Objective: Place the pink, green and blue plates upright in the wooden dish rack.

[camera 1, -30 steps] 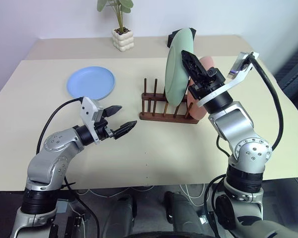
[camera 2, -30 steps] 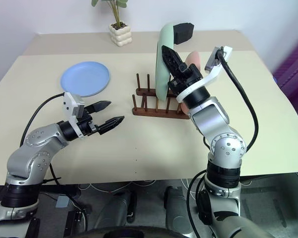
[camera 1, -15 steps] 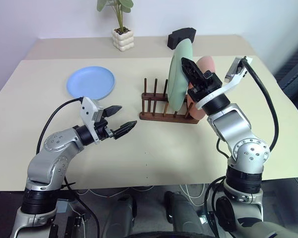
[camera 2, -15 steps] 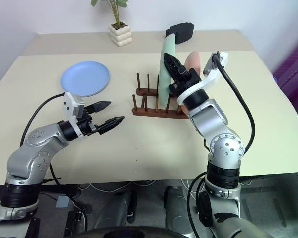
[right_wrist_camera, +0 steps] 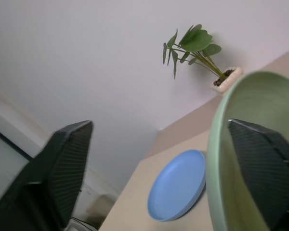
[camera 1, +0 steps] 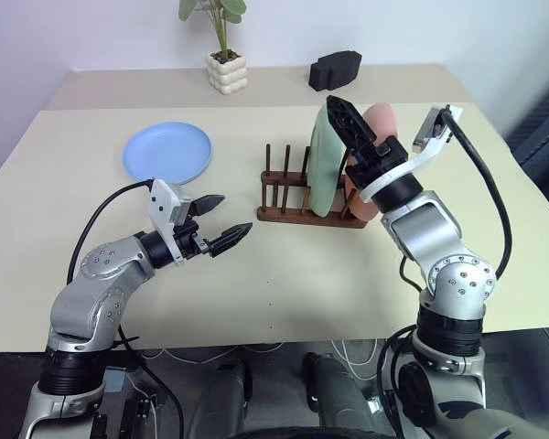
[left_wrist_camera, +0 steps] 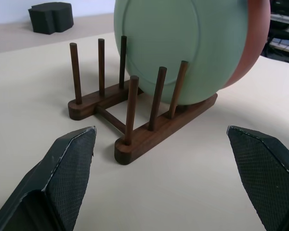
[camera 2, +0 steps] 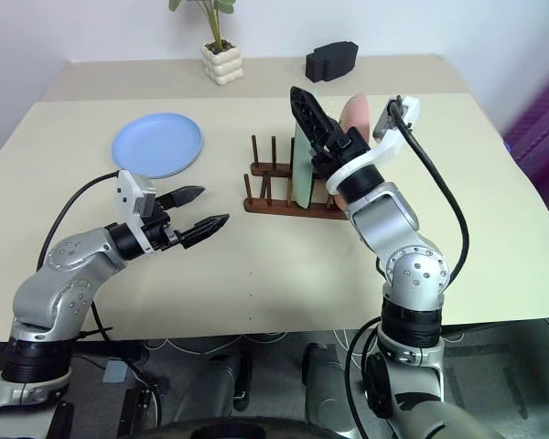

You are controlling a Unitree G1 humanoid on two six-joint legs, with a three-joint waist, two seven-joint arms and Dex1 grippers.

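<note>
Mint-green and upright, the green plate (camera 1: 326, 160) stands on edge between the pegs of the wooden dish rack (camera 1: 302, 208) at mid-table, with the pink plate (camera 1: 373, 123) standing just behind it at the rack's right end. The right gripper (right_wrist_camera: 159, 159) is raised above the rack, its forearm angled up from the table's right side and pointing forward and to the left; its black fingers (right_wrist_camera: 70, 159) are spread wide apart, one on either side of the green plate's upper rim, and nothing is clamped between them. Whether a finger is touching the rim cannot be told. The blue plate (camera 2: 156, 144) lies flat on the table, well apart from the rack on its left. The left gripper (camera 1: 217, 222) hangs level over the table, short of the rack and pointing toward it, elbow bent, its two fingers parted and empty. Beyond, on the table's far side, a potted plant (camera 1: 222, 46) stands in a white pot, and a black block (camera 1: 335, 68) lies to its right.
</note>
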